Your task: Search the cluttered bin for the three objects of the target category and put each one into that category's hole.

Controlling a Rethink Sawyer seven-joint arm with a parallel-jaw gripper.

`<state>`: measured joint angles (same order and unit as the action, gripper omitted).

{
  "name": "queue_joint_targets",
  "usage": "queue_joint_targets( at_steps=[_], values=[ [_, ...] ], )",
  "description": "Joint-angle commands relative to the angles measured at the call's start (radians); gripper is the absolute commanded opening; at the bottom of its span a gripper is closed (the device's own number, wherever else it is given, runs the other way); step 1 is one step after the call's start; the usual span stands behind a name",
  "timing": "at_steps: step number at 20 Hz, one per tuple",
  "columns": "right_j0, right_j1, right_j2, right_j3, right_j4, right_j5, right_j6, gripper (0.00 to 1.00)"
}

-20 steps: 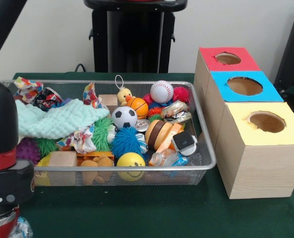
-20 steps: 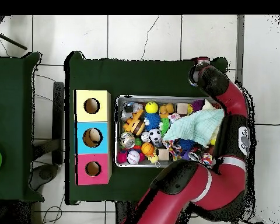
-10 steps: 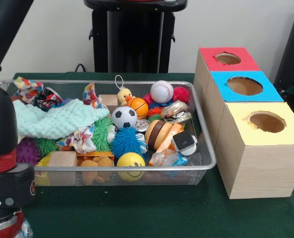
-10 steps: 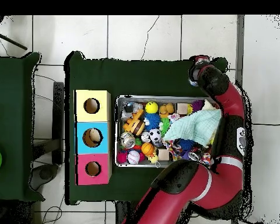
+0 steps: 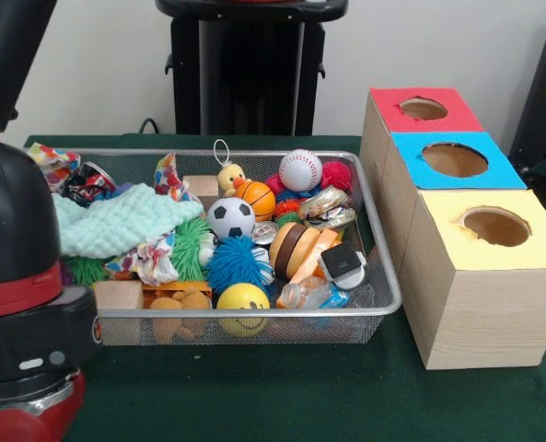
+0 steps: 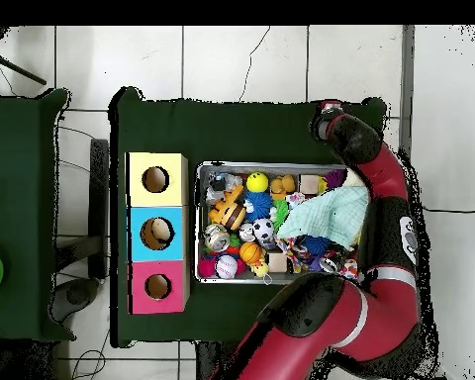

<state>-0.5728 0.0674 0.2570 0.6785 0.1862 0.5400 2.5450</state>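
Note:
The wire-mesh bin stands in the middle of the green table, full of toys. One small see-through bottle with a blue-and-white label lies in its front right corner, next to a yellow smiley ball. Other bottles are hidden or cannot be made out. The red and black arm's end fills the lower left of the front view, and the gripper itself is below the picture's edge there. In the overhead view the gripper is over the green cloth beyond the bin's corner. It is closed, but I cannot tell whether it holds anything.
Three wooden boxes with round holes stand in a row beside the bin: red, blue and yellow. The bin also holds a mint cloth, balls, spiky toys, wood blocks and shiny silver packets.
The arm's end has moved toward the bin's side and looms larger in the front view. A crinkled see-through thing under it at the bottom left edge has gone out of view.

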Motion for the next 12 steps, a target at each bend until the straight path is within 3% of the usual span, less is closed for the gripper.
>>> queue_joint_targets(
  at_steps=[1, 6, 12],
  values=[
    [-0.015, -0.095, 0.013, 0.376, 0.001, 0.103, 0.037, 0.0],
    [0.008, -0.162, -0.074, 0.429, -0.037, 0.115, 0.053, 0.0],
    [0.083, -0.167, -0.249, 0.356, -0.105, 0.085, 0.07, 0.0]
  ],
)
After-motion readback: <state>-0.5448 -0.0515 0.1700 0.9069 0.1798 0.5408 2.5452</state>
